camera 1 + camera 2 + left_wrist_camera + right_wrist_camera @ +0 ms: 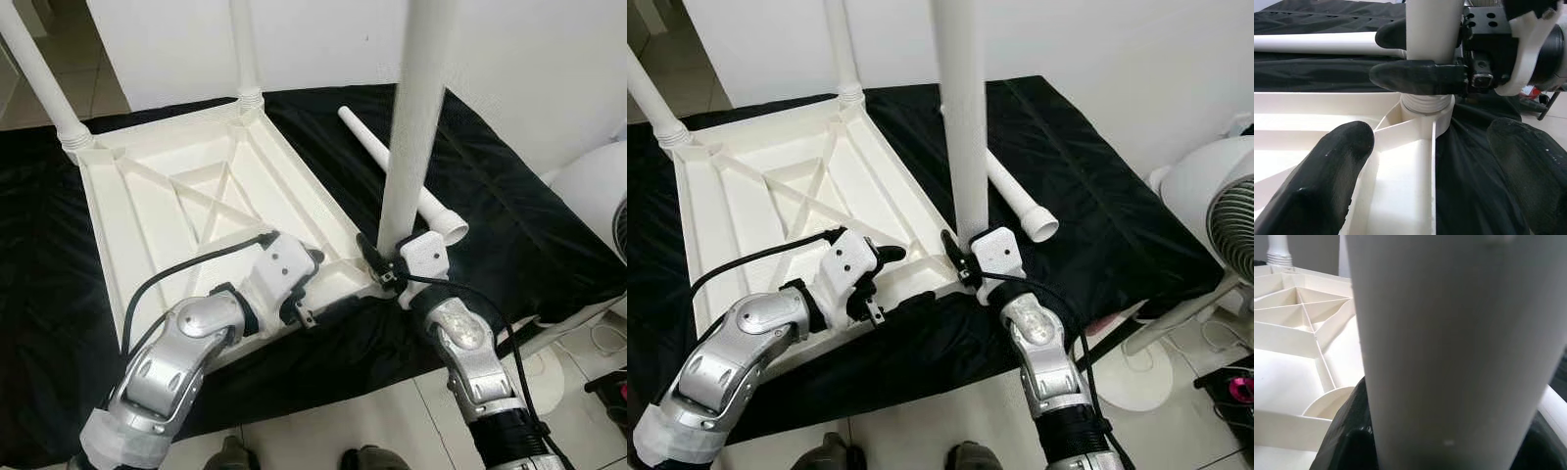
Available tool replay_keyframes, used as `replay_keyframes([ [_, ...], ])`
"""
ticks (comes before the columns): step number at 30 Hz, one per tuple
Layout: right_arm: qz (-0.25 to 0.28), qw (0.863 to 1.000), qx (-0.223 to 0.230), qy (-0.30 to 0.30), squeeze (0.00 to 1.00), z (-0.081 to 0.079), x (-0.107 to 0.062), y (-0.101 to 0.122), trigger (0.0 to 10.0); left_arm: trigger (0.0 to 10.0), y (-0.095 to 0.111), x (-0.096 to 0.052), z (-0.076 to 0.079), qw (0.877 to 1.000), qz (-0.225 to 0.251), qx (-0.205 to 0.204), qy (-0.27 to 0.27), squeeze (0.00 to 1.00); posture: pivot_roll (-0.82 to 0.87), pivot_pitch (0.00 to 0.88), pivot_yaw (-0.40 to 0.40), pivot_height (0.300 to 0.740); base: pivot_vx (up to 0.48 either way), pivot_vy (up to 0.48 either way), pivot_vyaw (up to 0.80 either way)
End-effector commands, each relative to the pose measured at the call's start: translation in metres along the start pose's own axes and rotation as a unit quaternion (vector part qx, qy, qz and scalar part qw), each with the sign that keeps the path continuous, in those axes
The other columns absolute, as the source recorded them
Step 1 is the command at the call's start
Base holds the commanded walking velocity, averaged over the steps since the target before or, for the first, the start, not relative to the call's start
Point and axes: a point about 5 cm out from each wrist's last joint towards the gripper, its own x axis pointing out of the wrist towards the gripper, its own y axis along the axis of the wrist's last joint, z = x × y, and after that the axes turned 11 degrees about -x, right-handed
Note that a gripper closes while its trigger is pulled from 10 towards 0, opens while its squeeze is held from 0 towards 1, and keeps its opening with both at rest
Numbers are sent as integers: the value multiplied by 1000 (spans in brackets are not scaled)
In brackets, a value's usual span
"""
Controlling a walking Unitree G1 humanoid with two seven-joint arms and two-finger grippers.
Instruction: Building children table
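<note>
The white tabletop (211,201) lies upside down on a black cloth (500,206), ribbed underside up, with two legs already standing in its far corners (73,127) (250,93). At its near right corner an upright leg (416,117) sits in the socket, and the right gripper (384,257) is clamped around it just above the threaded base. The left gripper (299,294) rests at the tabletop's near edge, its fingers (1332,171) spread apart and holding nothing. A loose leg (397,171) lies on the cloth just behind.
</note>
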Motion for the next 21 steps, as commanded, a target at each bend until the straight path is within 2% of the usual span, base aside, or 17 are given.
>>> replay_keyframes([
  [1, -28, 999, 20, 41, 0, -16, -7, -13, 10000, 10000, 5, -2, -1, 1000, 0, 8, -6, 0, -66, 59, 34, 740, 0, 0, 0],
  [4, -26, 998, 21, 44, 0, -17, -7, -13, 10000, 10000, 5, -2, -2, 1000, -1, 8, -5, 0, -67, 58, 33, 740, 0, 0, 0],
  [8, -26, 997, 48, 51, 0, -20, -10, -15, 10000, 10000, 6, -1, -2, 1000, -1, 10, -5, 0, -70, 60, 34, 740, 0, 0, 0],
  [12, -31, 990, 133, 22, 0, -13, -7, -16, 10000, 10000, 7, -1, -3, 1000, -1, 12, -3, 0, -70, 60, 33, 740, 0, 0, 0],
  [13, -31, 990, 133, 22, 0, -13, -7, -16, 10000, 10000, 7, -1, -3, 1000, -1, 12, -3, 0, -70, 60, 33, 740, 0, 0, 0],
  [15, -30, 986, 161, 12, 0, -10, -5, -15, 10000, 10000, 7, -1, -3, 1000, -1, 13, -2, 0, -70, 60, 33, 740, 0, 0, 0],
  [17, -30, 986, 161, 12, 0, -10, -5, -15, 10000, 10000, 7, -1, -3, 1000, -1, 13, -2, 0, -70, 60, 33, 740, 0, 0, 0],
  [18, -34, 983, 178, 12, 0, -11, -4, -15, 10000, 10000, 8, -1, -4, 1000, -1, 14, 0, 0, -68, 62, 31, 740, 0, 0, 0],
  [21, -35, 983, 181, 13, 0, -11, -4, -15, 10000, 10000, 8, -1, -4, 1000, -1, 14, 0, 0, -68, 62, 31, 740, 0, 0, 0],
])
